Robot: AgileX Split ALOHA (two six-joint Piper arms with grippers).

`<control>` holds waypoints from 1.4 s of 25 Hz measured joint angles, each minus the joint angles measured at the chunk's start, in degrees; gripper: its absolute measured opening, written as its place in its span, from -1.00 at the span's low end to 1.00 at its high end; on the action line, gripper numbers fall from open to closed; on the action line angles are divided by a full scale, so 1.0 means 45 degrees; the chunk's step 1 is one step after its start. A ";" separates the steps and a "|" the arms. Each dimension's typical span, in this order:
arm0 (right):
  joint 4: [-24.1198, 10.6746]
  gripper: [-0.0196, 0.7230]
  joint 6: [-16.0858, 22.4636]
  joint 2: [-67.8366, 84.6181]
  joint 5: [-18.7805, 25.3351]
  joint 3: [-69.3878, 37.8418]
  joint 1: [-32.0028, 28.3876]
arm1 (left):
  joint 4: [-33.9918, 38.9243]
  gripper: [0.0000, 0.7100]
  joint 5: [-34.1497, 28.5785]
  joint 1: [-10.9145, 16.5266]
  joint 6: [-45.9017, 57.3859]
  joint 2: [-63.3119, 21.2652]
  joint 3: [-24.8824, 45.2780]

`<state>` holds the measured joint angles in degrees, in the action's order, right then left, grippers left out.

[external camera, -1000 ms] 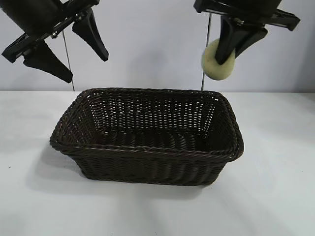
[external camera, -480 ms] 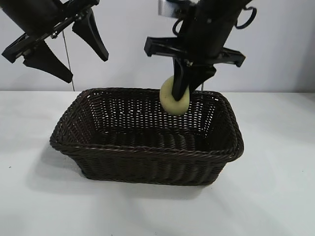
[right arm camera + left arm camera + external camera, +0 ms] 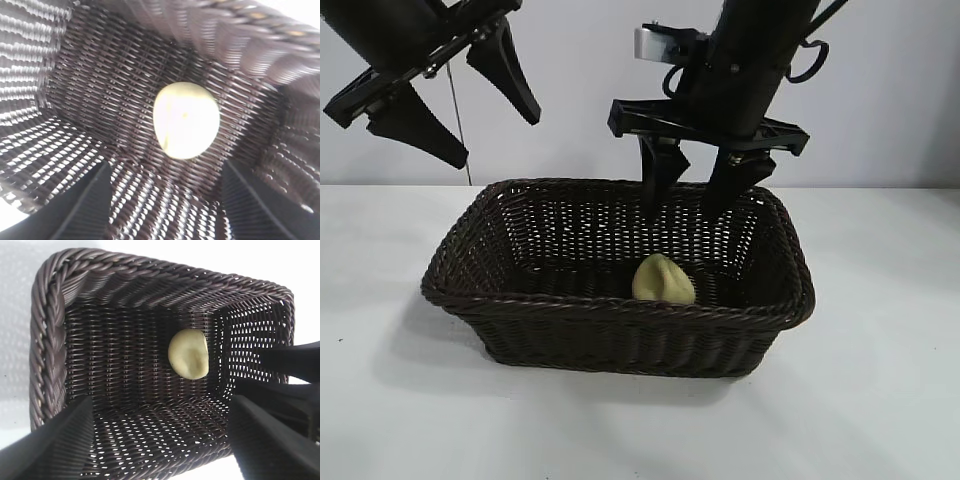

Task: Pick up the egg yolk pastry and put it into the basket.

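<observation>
Seeing the egg yolk pastry [image 3: 663, 279] lying loose on the basket [image 3: 620, 310] floor under the wide-open, empty right gripper [image 3: 702, 194], fearing only a finger snagging the wicker rim and tipping everything on pulling away.

Pale-yellow egg yolk pastry [image 3: 663, 279], dark-brown woven basket [image 3: 620, 335], black fingers [image 3: 660, 180].

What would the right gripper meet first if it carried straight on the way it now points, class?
Most likely the egg yolk pastry, which lies on the floor of the basket just ahead of the open right gripper. Depth is unclear, so it might instead meet the woven floor beside the pastry.
</observation>
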<state>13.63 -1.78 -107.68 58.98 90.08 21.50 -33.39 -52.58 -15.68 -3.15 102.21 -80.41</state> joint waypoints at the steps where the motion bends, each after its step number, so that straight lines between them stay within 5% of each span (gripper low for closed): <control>1: 0.0275 0.33 -0.0247 0.0138 0.0136 0.0000 -0.0295 | 0.0000 0.52 0.0000 0.0000 0.0000 0.0000 0.0000; 7: 0.1653 0.33 -0.1687 0.0610 0.1344 0.0006 -0.2020 | 0.0000 0.52 -0.0016 0.0000 0.0000 0.0000 0.0000; 35: 0.1672 0.33 -0.1897 0.1113 0.1995 0.0006 -0.2839 | 0.0000 0.52 0.0430 0.0000 0.0000 0.0000 0.0000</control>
<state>21.15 -10.31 -102.67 67.96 90.11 8.73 -33.39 -50.65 -15.68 -3.15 102.21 -80.41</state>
